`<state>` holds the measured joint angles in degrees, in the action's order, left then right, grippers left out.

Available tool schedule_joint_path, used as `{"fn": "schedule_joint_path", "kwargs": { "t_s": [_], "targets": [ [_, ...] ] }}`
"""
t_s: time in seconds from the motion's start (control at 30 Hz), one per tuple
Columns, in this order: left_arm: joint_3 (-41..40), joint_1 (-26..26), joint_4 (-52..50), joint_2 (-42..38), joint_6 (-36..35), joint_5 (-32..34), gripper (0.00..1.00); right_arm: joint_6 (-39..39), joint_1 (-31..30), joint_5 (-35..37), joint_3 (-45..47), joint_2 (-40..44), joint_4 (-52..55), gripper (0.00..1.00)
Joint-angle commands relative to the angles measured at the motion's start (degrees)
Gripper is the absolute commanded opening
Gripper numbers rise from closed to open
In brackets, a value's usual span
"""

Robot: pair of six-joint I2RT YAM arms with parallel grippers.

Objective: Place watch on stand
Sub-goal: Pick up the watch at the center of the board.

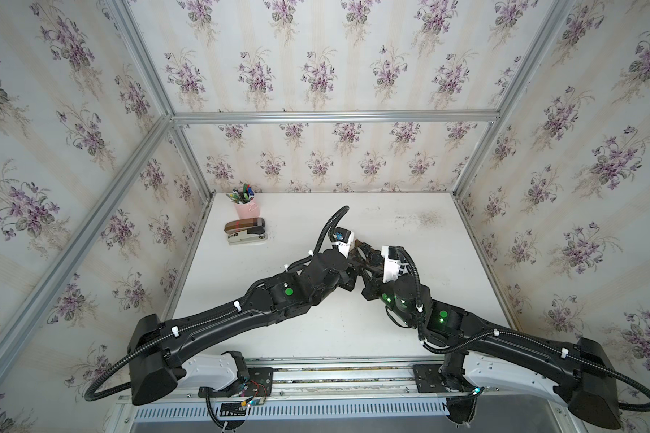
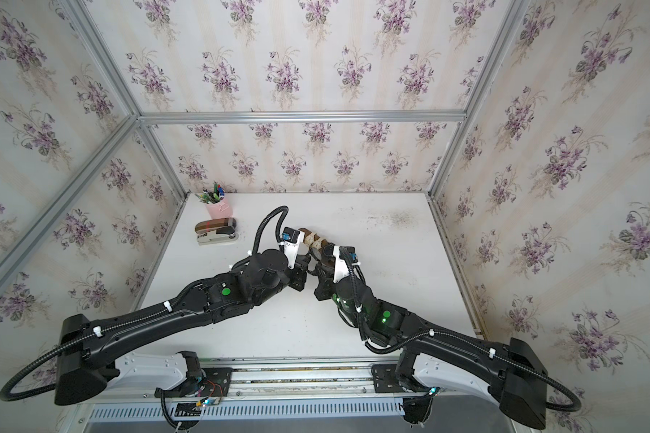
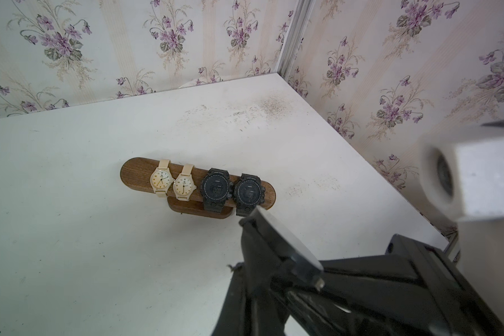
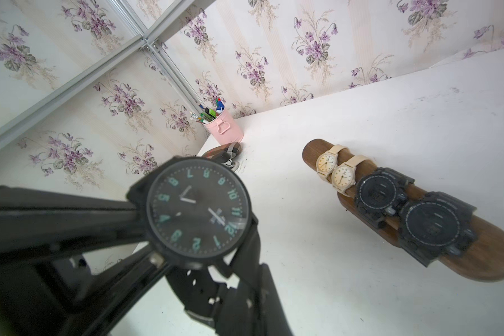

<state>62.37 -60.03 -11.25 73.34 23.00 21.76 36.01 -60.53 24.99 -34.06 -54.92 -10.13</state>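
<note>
Both arms have hold of the black watch (image 4: 197,209): the right gripper (image 4: 149,244) is clamped shut at its case, and the left gripper (image 3: 258,247) is shut on it too. It hangs near the stand (image 3: 134,174), by the end wearing two black digital watches (image 3: 217,189).

Closing in a white table (image 1: 316,337) on three sides with walls (image 1: 316,56) papered in cream stripes and purple flower sprays. Framing the corners with silver metal rails (image 1: 334,117). Showing grey scuffs (image 1: 428,217) near the far right corner. Holding a pink pen cup (image 1: 247,210) and stapler (image 1: 246,232) at far left. Taking soft, even light throughout.
</note>
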Motion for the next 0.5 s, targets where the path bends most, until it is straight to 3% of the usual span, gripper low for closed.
{"fn": "schedule_joint_path", "kwargs": {
  "t_s": [0.0,0.17,0.37,0.47],
  "targets": [
    [-0.1,0.0,0.9,-0.4,0.5,1.7,0.03,1.1,0.0,3.4,-0.2,0.6,1.7,0.0],
    [-2.0,0.0,1.9,-1.0,0.8,1.6,0.07,0.5,0.0,5.3,-0.2,1.5,2.0,0.0],
    [-5.5,0.0,1.1,-2.8,-3.8,-0.7,0.28,-8.4,0.1,4.7,0.0,3.9,-0.4,0.0],
    [-9.1,0.1,0.5,-6.8,-11.1,-4.9,0.47,-14.7,0.1,3.3,0.4,5.3,-1.5,0.0]
  ]
}}
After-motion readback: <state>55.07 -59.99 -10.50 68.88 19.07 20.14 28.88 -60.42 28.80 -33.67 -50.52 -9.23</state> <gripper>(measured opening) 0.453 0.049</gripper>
